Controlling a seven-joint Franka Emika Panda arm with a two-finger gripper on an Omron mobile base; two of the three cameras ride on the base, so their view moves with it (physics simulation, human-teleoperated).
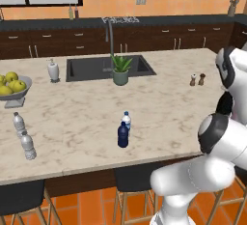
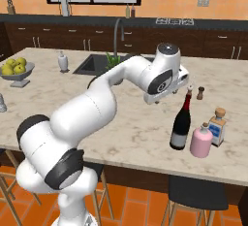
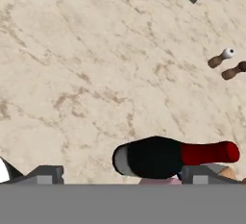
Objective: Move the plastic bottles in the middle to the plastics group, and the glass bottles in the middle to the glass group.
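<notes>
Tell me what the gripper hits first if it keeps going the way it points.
Probably the wine bottle, between the open gripper's fingertips; beyond it lies bare counter. Depth is unclear.

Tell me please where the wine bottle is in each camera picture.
Left base view: not in the picture.
Right base view: the wine bottle stands lower right, beside the pink container.
Hand view: bottom centre, red neck pointing right.
Shared landmark: the salt and pepper shakers.
</notes>
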